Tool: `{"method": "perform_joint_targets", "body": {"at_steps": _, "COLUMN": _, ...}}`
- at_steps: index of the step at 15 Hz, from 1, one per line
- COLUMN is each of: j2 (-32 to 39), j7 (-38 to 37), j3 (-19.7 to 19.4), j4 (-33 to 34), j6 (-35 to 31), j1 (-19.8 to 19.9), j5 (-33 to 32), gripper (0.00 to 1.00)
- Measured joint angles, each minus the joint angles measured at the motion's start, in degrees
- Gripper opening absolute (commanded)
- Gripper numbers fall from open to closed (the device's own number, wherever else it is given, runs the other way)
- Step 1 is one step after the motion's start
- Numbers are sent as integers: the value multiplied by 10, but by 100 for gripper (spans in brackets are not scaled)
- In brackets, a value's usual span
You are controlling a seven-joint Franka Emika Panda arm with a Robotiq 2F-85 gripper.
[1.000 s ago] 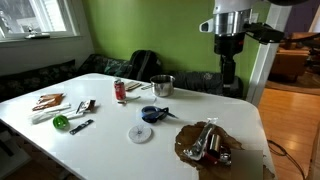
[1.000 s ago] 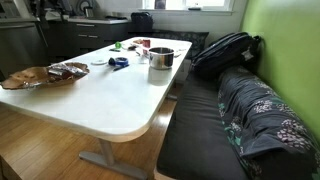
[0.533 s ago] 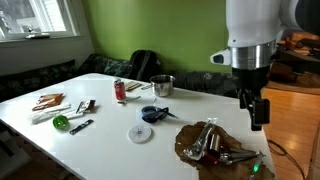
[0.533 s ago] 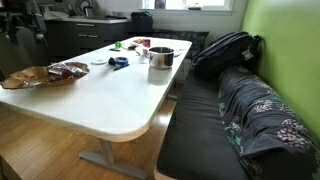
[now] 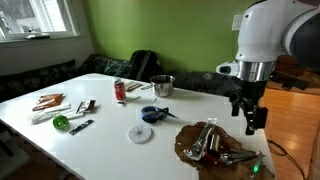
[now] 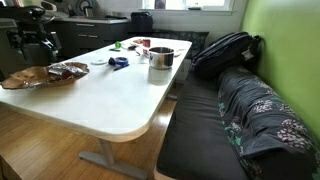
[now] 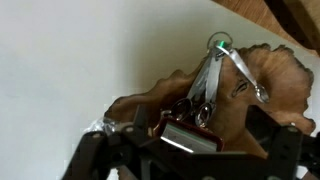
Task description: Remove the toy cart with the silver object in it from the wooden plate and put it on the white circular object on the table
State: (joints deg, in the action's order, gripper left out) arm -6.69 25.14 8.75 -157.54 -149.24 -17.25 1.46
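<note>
The wooden plate (image 5: 186, 150) lies at the table's near right corner; it also shows in the other exterior view (image 6: 22, 81). On it stands the toy cart, a small red frame with shiny metal. In the wrist view the cart (image 7: 190, 133) sits low in the picture on the plate (image 7: 275, 70), with a bright silver object (image 7: 185, 138) inside it. My gripper (image 5: 250, 118) hangs above the plate's right edge, open and empty, with its fingers spread either side of the cart in the wrist view (image 7: 190, 168). The white circular object (image 5: 140, 133) lies left of the plate.
Silver spoons (image 7: 210, 80) joined on a ring lie on the plate beside the cart. On the table are a steel pot (image 5: 161, 86), a blue round object (image 5: 152, 114), a red can (image 5: 120, 91), a green item (image 5: 61, 122) and utensils (image 5: 82, 107). A bench with a black backpack (image 6: 225, 52) runs along the table.
My arm has come down from high above the table's far right to just over the wooden plate. Nothing on the table has moved.
</note>
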Motion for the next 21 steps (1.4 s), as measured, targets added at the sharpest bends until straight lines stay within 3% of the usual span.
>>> {"method": "perform_joint_targets", "body": {"at_steps": 5, "j2": 15, "j7": 217, "j3": -13, "j4": 39, "j6": -11, "j1": 0, "j5": 58, "gripper": 100}}
{"method": "perform_joint_targets", "body": {"at_steps": 12, "j2": 17, "j7": 461, "j3": 9, "j4": 45, "j6": 17, "j1": -23, "j5": 140, "gripper": 100}}
{"method": "perform_joint_targets", "body": {"at_steps": 16, "j2": 17, "j7": 457, "j3": 11, "j4": 57, "j6": 43, "j1": -18, "j5": 137, "gripper": 100}}
{"method": "perform_joint_targets", "body": {"at_steps": 21, "j2": 24, "j7": 474, "j3": 20, "j4": 59, "j6": 30, "j1": -17, "j5": 118, "gripper": 100}}
